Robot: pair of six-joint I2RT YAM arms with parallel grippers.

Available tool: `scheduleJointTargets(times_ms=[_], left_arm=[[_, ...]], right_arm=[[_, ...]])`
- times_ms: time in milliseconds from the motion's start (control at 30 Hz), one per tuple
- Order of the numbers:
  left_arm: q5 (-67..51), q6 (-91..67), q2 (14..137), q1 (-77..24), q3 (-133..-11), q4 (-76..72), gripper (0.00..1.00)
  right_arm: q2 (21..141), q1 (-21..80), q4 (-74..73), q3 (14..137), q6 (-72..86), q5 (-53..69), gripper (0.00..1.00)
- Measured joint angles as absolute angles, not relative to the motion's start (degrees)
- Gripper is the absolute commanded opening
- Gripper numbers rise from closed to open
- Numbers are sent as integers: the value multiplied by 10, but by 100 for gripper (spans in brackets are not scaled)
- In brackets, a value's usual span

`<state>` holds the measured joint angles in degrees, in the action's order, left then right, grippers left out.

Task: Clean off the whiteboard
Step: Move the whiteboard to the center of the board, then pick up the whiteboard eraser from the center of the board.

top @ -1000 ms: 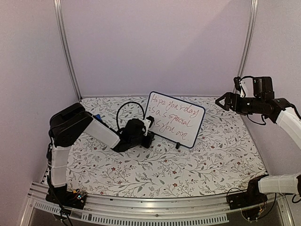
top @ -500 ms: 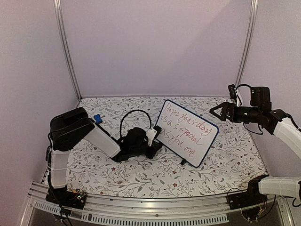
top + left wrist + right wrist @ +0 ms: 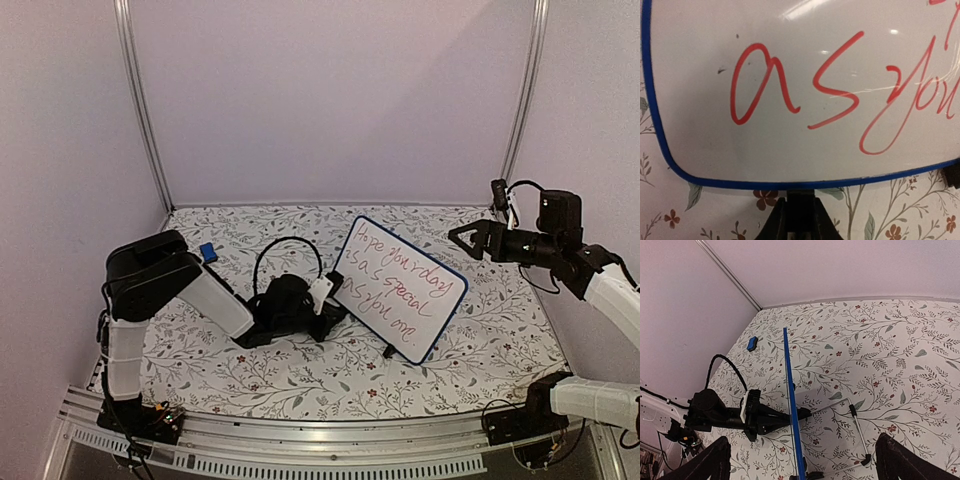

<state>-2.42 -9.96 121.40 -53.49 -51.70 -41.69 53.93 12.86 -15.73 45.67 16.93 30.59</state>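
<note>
Whiteboard (image 3: 400,288), a small rectangular white panel in a dark blue rounded frame, stands tilted just right of the middle of the floral-printed tablecloth (image 3: 330,375). Its written face is turned towards the near edge, and red cursive handwriting (image 3: 398,283) fills it. Whether its feet touch the cloth I cannot tell.

Near the far left corner lies a small blue eraser block (image 3: 207,251), well apart from the board. The left arm's white-and-black forearm (image 3: 215,290) runs low over the cloth from the left edge towards the centre, with a black cable (image 3: 285,241) looping above its wrist. The left gripper (image 3: 330,303) meets the whiteboard at its bottom edge, near the lower left corner. In the left wrist view its black fingers (image 3: 795,220) come together right under the blue frame, around the black foot below it.

Seen edge-on from the right wrist, the board is a thin blue line with a silver wire stand (image 3: 852,415) behind it, ending in a black foot (image 3: 866,458).

Near the right edge the right gripper (image 3: 462,238) hangs in the air beyond the board's far right corner, apart from it. Its two fingers (image 3: 715,460) are spread wide and hold nothing.
</note>
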Motion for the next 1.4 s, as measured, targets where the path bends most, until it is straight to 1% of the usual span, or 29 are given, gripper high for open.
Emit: scheduleJointTargets(times_ms=[67, 100, 167, 367, 400, 433, 600, 767, 900, 1133, 1400], left_arm=[[-24, -102, 1212, -535, -512, -419, 27], [-25, -102, 1209, -535, -508, -422, 34], [-24, -108, 1193, -536, -497, -427, 45], [-12, -114, 1122, -538, -456, -438, 91], [-7, -119, 1107, -538, -447, -439, 97], [-1, -122, 1092, -538, -437, -438, 99], [45, -164, 966, -539, -376, -391, 100], [106, -221, 823, -540, -369, -263, 100], [151, -265, 736, -540, -387, -116, 100], [216, -317, 668, -540, -441, 93, 100], [247, -328, 637, -540, -466, 195, 100]], right_arm=[[540, 129, -154, 457, 169, 305, 99], [540, 129, -153, 457, 169, 305, 99], [540, 129, -150, 457, 169, 304, 99], [537, 130, -149, 457, 168, 287, 99], [537, 130, -149, 457, 168, 283, 99], [537, 130, -149, 457, 168, 280, 99], [537, 131, -150, 456, 167, 267, 99], [527, 131, -154, 446, 170, 255, 99], [522, 131, -153, 435, 175, 250, 99], [523, 131, -153, 423, 191, 241, 99], [537, 131, -153, 423, 196, 237, 99]])
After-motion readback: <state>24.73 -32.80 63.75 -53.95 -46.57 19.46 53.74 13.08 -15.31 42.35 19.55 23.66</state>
